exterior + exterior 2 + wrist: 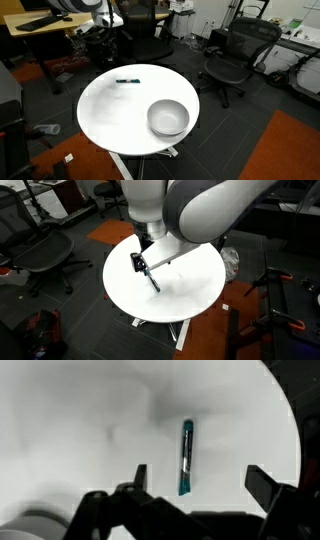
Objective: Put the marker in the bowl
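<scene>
Marker [186,456] lies between parted jaws, seemingly untouched.

Shows a round white counter [100,115] [195,280] in both exterior views. Carries the marker [127,81] flat near the rim at upper middle of the frame, and the bowl [168,118] upright at lower right, well apart from it. In the wrist view, shows the marker [186,456] lying nearly vertical right of centre on bare white surface, teal-blue along its length.

Beneath me: round white surface [105,115], seen in both exterior views
Beyond it: black mesh office chair [232,58], wooden desk [40,28]
Floor: dark carpet [235,125] with an orange patch [290,145]
</scene>
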Robot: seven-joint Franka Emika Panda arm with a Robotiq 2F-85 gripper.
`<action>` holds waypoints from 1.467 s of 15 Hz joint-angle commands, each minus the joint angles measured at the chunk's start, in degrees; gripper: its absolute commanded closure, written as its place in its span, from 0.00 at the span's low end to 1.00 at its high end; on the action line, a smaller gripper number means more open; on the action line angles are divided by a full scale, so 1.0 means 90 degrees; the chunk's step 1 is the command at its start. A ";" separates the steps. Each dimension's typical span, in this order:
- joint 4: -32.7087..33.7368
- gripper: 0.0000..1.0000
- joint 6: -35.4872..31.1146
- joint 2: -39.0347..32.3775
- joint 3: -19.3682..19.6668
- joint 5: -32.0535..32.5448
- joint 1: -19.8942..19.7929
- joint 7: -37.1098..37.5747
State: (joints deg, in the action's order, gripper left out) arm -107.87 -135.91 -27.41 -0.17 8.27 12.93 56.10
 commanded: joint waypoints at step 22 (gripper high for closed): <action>0.0363 0.00 -0.1165 -0.1045 0.0450 -0.0119 0.0183 0.0222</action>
State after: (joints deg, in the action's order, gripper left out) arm -105.97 -145.07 -35.05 3.45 8.88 14.20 57.94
